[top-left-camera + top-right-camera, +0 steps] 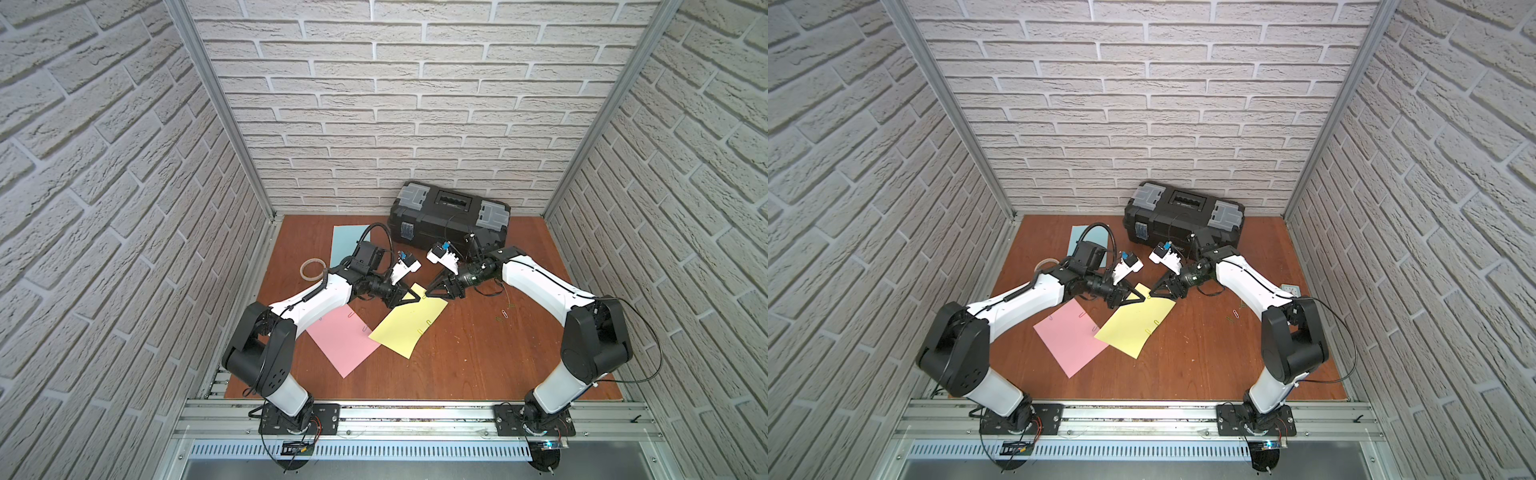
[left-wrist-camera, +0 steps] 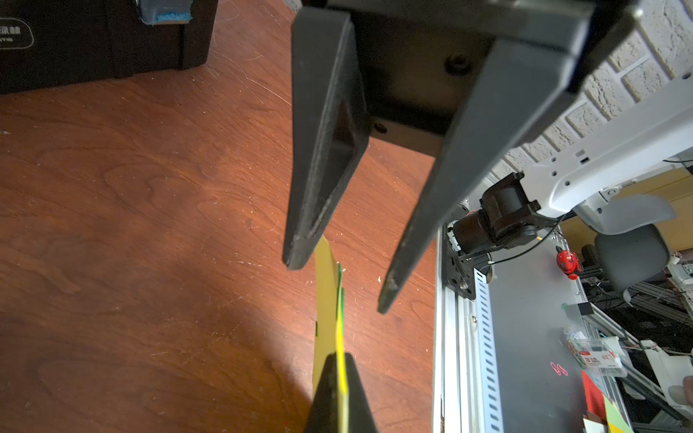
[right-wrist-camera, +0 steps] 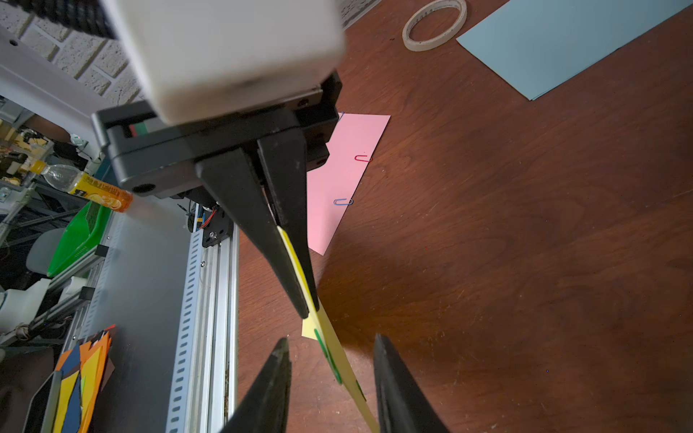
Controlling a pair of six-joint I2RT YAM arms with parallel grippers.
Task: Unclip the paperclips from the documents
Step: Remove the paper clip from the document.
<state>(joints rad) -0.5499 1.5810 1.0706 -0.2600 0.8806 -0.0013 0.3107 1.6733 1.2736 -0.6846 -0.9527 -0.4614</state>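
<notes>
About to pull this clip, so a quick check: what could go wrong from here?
1. The open right hand straddles the green paperclip on the raised edge of the yellow sheet; closing could pinch paper too and tear it on the pull.
2. The left hand clamps only that sheet's corner; a hard pull might slip it free.

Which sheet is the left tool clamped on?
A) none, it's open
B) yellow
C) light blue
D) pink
B: in the right wrist view the left tool is shut on an edge of the yellow sheet, which is lifted there. The pink sheet and blue sheet lie flat, away from its tips.
</notes>
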